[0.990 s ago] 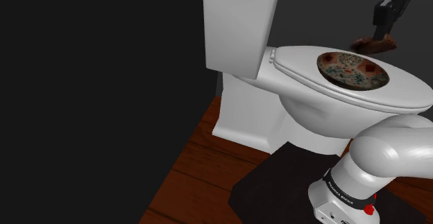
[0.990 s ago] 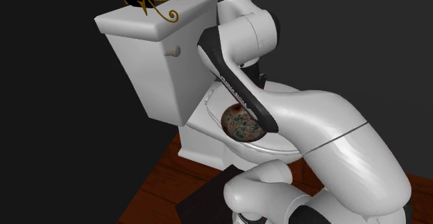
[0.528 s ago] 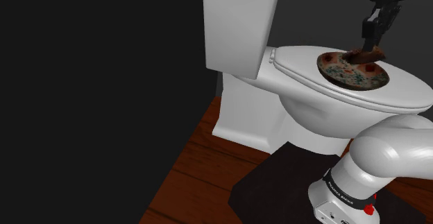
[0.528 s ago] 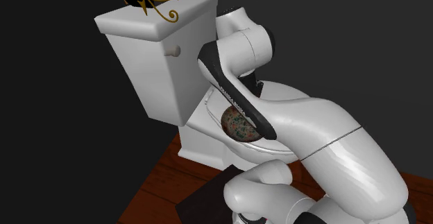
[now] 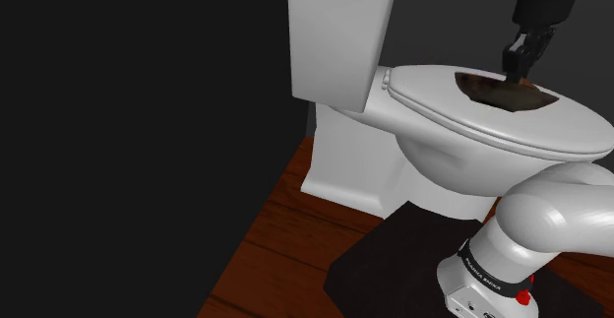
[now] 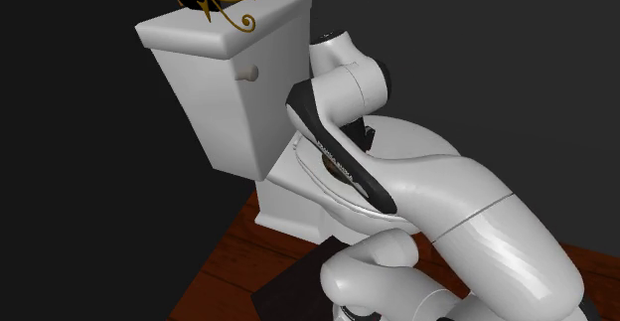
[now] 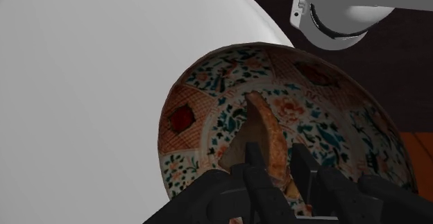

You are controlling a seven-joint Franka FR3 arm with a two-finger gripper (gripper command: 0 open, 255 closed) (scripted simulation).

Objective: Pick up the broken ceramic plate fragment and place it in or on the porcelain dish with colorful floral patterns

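So the plate fragment [image 7: 267,129] is a curved sliver, tan-orange along its broken edge. It's standing on edge, pinched in my gripper [image 7: 277,167]. Its low end is down inside the dish [image 7: 208,112], roughly mid-bowl, though I can't tell if it's actually touching. From the shoulder view the dish's underside looks dark brown, and it hides most of the fragment behind it. The dish is round and shallow with a reddish-brown rim, teal leaves, orange flowers and red diamond panels. It sits tipped up on the white toilet lid [image 5: 423,95], right of the tank.
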